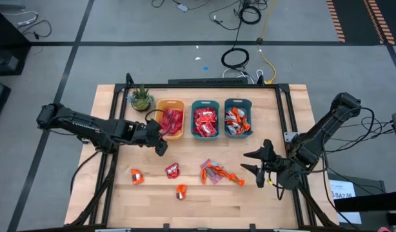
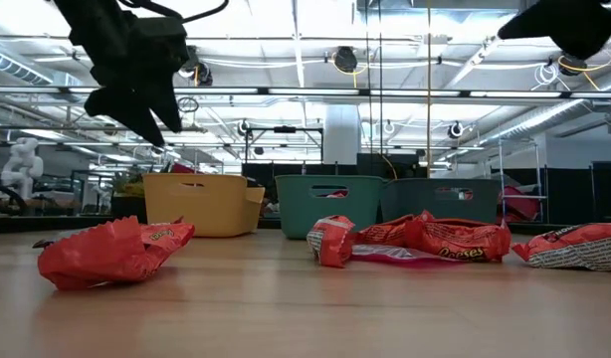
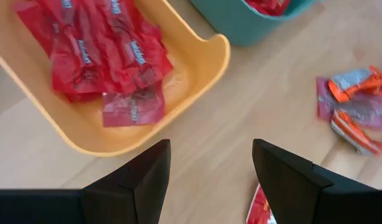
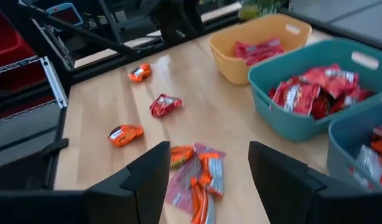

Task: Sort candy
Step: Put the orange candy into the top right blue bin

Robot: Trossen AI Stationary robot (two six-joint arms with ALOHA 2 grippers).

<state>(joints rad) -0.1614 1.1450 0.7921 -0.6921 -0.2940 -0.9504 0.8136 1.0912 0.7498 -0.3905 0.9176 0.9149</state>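
Left gripper (image 1: 160, 137): fingers apart, empty — beside the yellow bin (image 1: 160, 103).
Right gripper (image 1: 255, 162): fingers apart, empty — near the loose candy (image 1: 217, 173) on the table (image 1: 275, 116).

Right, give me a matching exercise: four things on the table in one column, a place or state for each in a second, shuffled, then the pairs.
Things:
1. yellow bin
2. right-hand teal bin
3. left pincer
4. right pincer

Places or states:
A. open, at the candy pile
B. holds orange and silver pieces
C. open, by the yellow bin's near edge
D. beside the potted plant, holds long red packets

Pairs: 1-D, 2-B, 3-C, 4-A
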